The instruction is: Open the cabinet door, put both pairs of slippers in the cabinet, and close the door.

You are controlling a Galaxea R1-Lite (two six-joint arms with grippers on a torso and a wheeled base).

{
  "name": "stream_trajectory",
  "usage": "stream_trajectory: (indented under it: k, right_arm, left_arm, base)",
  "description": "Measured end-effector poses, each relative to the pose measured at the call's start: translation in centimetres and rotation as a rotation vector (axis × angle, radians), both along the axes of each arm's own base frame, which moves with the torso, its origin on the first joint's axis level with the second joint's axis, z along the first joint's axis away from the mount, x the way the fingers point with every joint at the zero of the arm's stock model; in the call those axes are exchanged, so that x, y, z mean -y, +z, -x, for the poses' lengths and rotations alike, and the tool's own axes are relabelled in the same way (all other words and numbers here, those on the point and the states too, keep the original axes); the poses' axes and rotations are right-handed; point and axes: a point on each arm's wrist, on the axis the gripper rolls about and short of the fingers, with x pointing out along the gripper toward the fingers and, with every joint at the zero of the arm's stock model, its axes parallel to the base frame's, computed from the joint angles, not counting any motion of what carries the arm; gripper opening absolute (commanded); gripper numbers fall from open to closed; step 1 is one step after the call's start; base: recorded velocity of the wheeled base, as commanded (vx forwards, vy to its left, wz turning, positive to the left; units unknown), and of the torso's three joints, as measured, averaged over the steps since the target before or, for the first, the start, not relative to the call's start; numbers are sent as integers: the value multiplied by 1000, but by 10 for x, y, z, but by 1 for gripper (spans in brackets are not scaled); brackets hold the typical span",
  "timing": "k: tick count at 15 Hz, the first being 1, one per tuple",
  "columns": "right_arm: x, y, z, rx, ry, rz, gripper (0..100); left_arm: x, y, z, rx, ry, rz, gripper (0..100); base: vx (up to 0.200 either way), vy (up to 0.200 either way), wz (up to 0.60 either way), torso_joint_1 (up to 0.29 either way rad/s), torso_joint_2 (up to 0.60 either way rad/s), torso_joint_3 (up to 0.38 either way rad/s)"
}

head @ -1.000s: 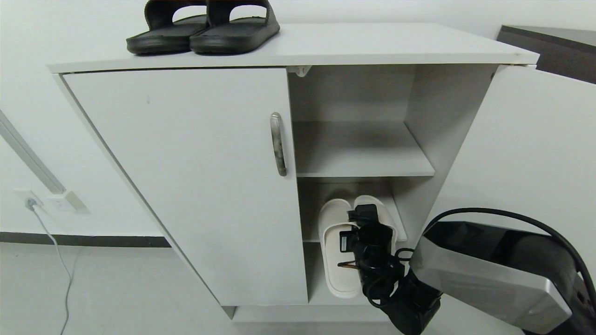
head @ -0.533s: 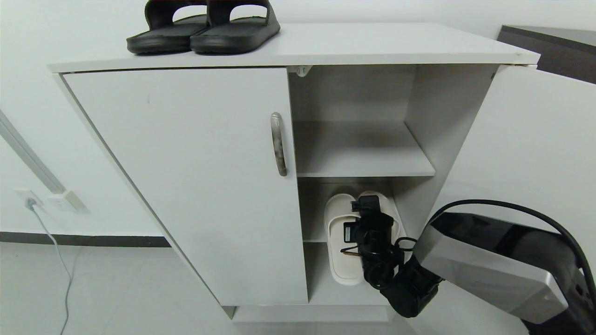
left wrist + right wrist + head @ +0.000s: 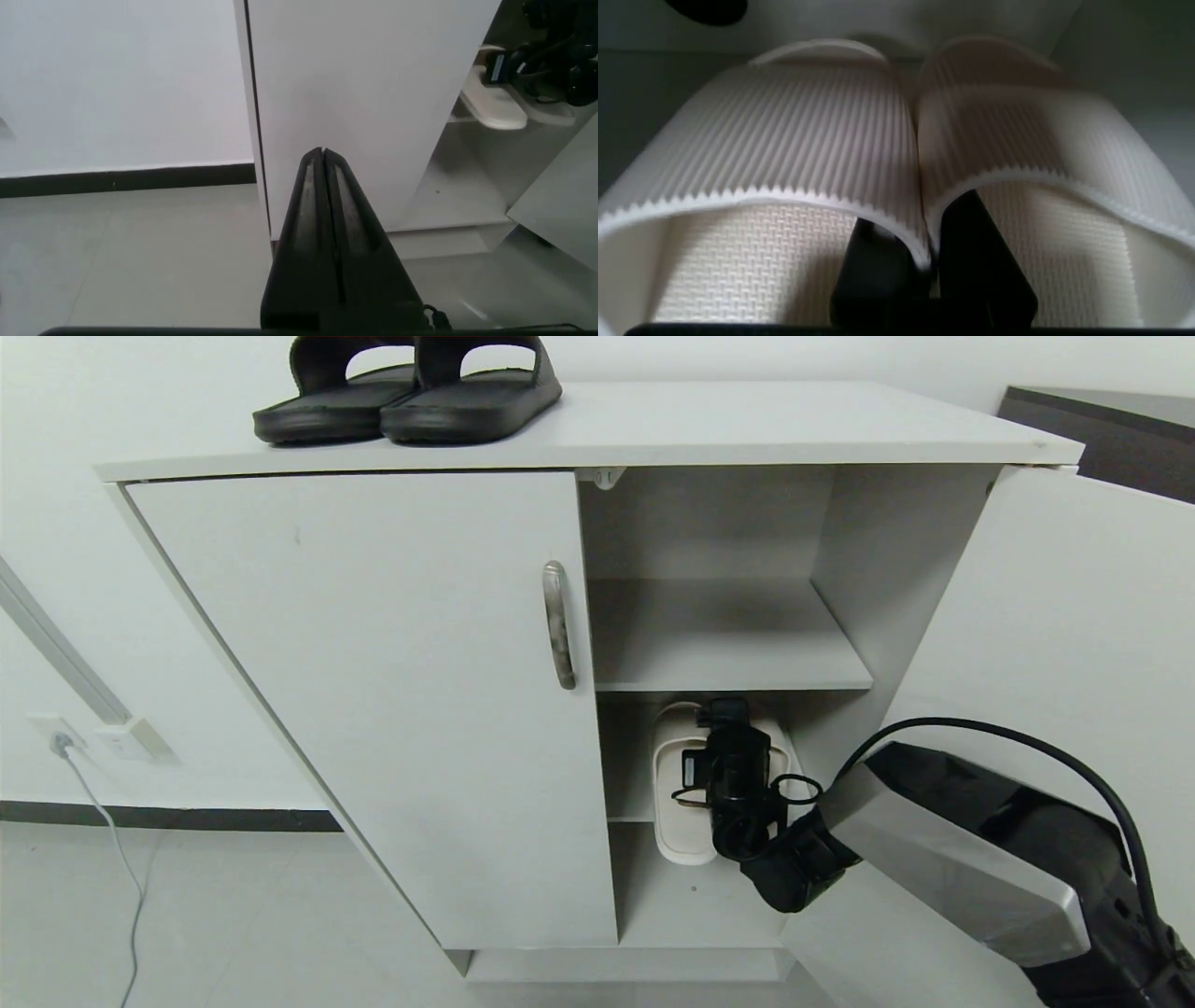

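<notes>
- The right claw (image 3: pixel 720 723) is in at the open right side of the cabinet (image 3: pixel 747 425), under the upper shelf (image 3: pixel 719 644).
- It is clenched on the white slippers (image 3: pixel 674 803). In the right wrist view one of its fingers (image 3: pixel 878 275) sits inside each slipper, and the two inner strap edges are pinched together between them.
- The white slippers (image 3: pixel 813 121) lie side by side and touching, toes pointing to the back of the cabinet.
- The toes are over the lower shelf (image 3: pixel 624 803) and the heels hang out past its front edge. I cannot tell whether the soles rest on that shelf or are held just above it.
- The right door (image 3: pixel 1074 616) is swung wide open, and the right arm comes in just beside it.
- The left door (image 3: pixel 373 709) is shut, with its metal handle (image 3: pixel 557 625) upright at the edge next to the opening.
- The black slippers (image 3: pixel 411 401) are up on the cabinet's top at its left end, side by side and touching, heels near the front edge.
- The left claw (image 3: pixel 322 159) is clenched on nothing, fingers pressed flat together. It hangs low over the floor (image 3: pixel 121 261), in front of the shut left door and well apart from the white slippers (image 3: pixel 495 98).
- A wall socket (image 3: pixel 61 742) with a cable sits on the wall to the left of the cabinet.
</notes>
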Motion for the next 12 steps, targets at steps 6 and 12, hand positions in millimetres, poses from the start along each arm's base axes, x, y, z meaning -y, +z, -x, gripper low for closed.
stream_trajectory:
  k: [6,12]
  right_arm:
    - [-4,-3,-17,-9,49,1,0]
    - [-2,-16,-32,-11,32,23,0]
  left_arm:
    - [0,0,0,0,0,1,0]
    - [0,0,0,0,0,2,0]
  base:
    - [0,0,0,0,0,0]
    - [0,0,0,0,0,0]
